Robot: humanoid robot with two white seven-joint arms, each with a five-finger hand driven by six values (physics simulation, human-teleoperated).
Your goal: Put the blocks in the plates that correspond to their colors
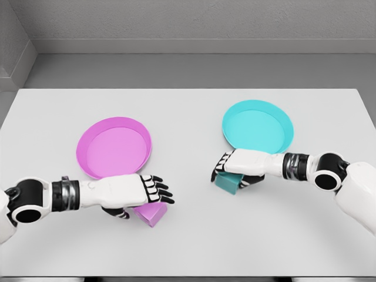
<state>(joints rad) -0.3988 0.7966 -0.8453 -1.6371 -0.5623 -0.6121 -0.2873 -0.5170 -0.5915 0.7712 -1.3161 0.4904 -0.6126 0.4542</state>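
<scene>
A pink block (153,214) lies on the white table just in front of the pink plate (88,144). My left hand (145,204) hovers right over it, fingers spread and relaxed above its top, thumb low on its left side. A teal block (227,182) sits just in front of the teal plate (285,126). Around it my right hand (235,175) is curled, fingers down its left side and thumb at its right. Only the back part of the teal block is covered by the hand.
The white table (188,111) spreads wide, with its front edge near the bottom of the view and a grey wall behind. The two plates stand about a plate's width apart.
</scene>
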